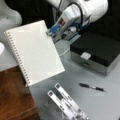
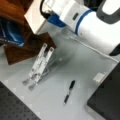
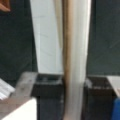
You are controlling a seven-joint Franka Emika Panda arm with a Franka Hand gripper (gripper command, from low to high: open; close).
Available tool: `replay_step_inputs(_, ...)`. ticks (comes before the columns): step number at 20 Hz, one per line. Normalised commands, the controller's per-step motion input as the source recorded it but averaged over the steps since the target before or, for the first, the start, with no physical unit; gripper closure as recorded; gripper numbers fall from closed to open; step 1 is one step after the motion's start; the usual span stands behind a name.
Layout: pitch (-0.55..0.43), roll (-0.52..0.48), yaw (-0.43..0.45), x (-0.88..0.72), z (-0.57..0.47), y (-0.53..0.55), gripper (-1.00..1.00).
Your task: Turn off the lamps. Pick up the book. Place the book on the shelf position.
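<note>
We see the gripper (image 1: 51, 32) clenched on the edge of the book (image 1: 33, 53), holding it lifted and tilted in the air above the table (image 1: 100, 100), its coil side hanging over the wooden block (image 1: 12, 100), with a pen (image 1: 91, 87) and metal stand (image 1: 67, 103) below.
</note>
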Motion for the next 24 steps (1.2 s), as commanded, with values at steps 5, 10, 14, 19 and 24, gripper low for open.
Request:
replay_step_inputs(5, 0.067, 0.038, -0.017, -0.26, 0.12, -0.2, 1.0)
replay_step_inputs(10, 0.05, 0.061, 0.075, -0.35, 0.08, -0.28, 1.0)
replay_step_inputs(14, 0.019, 0.088, 0.195, -0.35, 0.07, -0.22, 1.0)
replay_step_inputs(19, -0.012, 0.102, 0.245, -0.4, 0.04, -0.24, 1.0)
replay_step_inputs(24, -0.04, 0.113, 0.28, -0.48, 0.0, -0.26, 1.0)
